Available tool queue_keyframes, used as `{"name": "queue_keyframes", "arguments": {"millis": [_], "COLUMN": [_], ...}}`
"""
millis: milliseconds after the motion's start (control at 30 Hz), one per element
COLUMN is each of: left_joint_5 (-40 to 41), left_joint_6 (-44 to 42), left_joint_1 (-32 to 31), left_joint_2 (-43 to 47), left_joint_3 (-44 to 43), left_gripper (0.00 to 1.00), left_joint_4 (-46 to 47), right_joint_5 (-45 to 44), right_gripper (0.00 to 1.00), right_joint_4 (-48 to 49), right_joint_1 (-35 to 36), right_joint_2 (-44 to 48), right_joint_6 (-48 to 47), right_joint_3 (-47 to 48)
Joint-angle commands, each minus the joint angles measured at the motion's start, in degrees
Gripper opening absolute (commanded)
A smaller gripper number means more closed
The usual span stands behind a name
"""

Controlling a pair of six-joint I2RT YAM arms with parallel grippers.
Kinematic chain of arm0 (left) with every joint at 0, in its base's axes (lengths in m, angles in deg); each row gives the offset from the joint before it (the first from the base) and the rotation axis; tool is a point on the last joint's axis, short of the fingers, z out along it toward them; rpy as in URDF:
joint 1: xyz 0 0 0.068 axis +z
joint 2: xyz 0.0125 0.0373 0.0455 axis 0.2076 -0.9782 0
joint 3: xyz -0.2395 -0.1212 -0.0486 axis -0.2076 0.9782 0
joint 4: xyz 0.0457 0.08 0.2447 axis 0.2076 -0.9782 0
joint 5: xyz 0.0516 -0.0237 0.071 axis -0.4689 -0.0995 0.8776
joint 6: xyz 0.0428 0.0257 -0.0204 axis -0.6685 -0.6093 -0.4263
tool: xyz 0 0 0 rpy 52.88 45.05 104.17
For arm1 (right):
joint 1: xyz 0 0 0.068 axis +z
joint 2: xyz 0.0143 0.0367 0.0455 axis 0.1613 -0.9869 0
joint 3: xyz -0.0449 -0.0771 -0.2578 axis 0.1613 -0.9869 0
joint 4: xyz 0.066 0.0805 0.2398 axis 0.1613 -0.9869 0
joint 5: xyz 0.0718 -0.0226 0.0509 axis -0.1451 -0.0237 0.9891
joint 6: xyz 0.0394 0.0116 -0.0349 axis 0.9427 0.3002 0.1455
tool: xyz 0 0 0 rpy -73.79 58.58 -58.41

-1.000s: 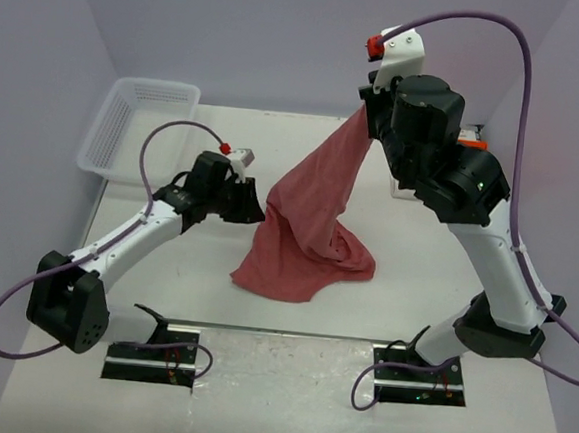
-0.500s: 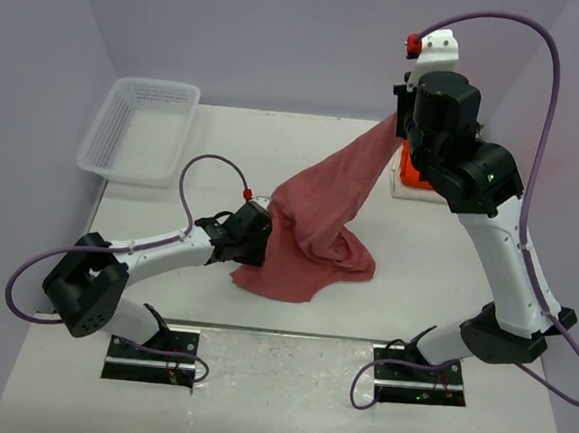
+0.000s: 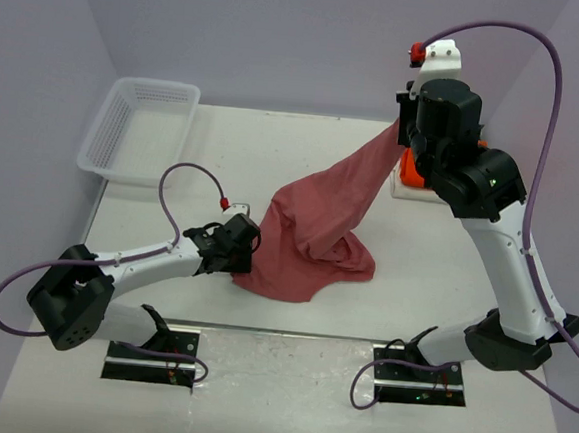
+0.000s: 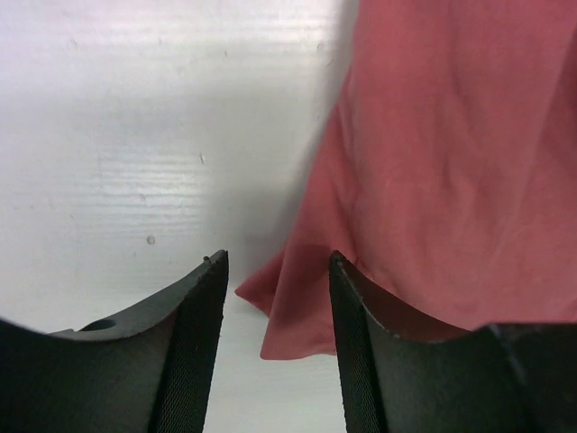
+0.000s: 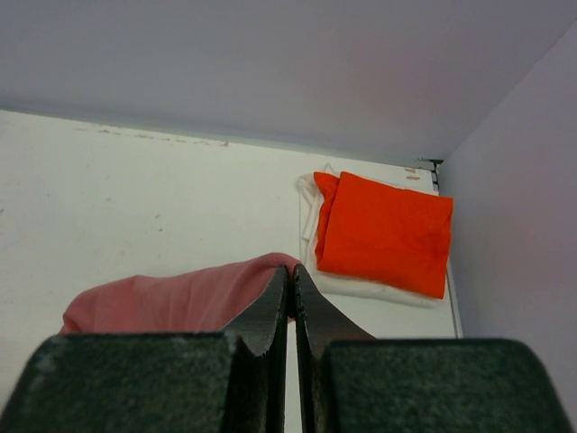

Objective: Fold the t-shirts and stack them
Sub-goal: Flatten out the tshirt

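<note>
Three t-shirts are in view, one of each colour. The single rose-red t-shirt (image 3: 314,228) stretches as a slanted sheet from the raised right tool (image 5: 290,271) down to the middle of the surface (image 3: 225,141), where its lower part lies bunched. The right tool's fingers are pressed together on a pinch of the shirt's edge. The orange t-shirt (image 5: 383,230) lies folded on top of the folded white t-shirt (image 5: 361,287), making one stack of two at the far right corner of the surface. The left tool (image 4: 278,260) sits low at the red shirt's near-left hem. Its two fingers are apart and hold nothing, and a corner of the hem lies between them. One white mesh basket (image 3: 104,132) stands at the far left corner.
</note>
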Motion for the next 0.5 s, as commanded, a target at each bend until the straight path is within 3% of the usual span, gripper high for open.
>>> {"name": "queue_keyframes", "arguments": {"millis": [0, 67, 167, 200, 267, 300, 433, 467], "left_joint_5": [-4.12, -7.89, -10.02, -10.54, -11.69, -11.6, -3.38, -0.91], "left_joint_6": [1.45, 1.62, 1.98, 1.8, 1.8, 1.98, 4.61, 4.7], "left_joint_1": [0.09, 0.09, 0.09, 0.09, 0.09, 0.09, 0.09, 0.09], "left_joint_2": [-1.57, -1.93, -2.19, -2.71, -3.85, -4.21, 1.3, 6.37], "left_joint_3": [2.17, 3.93, 6.21, 6.39, 6.66, 6.13, 3.77, 2.63], "left_gripper": [0.5, 0.5, 0.42, 0.26, 0.06, 0.0, 0.0, 0.0], "left_joint_4": [3.4, 6.3, 9.47, 10.43, 11.14, 10.79, 5.89, 4.22], "right_joint_5": [1.17, 1.26, 1.61, 1.79, 2.05, 2.14, 2.76, 2.67], "right_gripper": [0.0, 0.0, 0.0, 0.0, 0.0, 0.0, 0.0, 0.0], "right_joint_4": [1.34, 1.34, 1.6, 1.87, 2.31, 2.31, 2.4, 2.48], "right_joint_1": [-0.44, -0.52, -0.44, -0.52, -0.44, -0.52, -0.44, -0.52], "right_joint_2": [2.19, 2.45, 2.81, 3.33, 3.68, 4.03, 4.83, 5.0], "right_joint_6": [1.33, 1.42, 1.68, 1.77, 1.86, 1.95, 2.21, 2.12], "right_joint_3": [-0.6, -1.03, -1.91, -2.26, -3.23, -3.49, -5.6, -6.04]}}
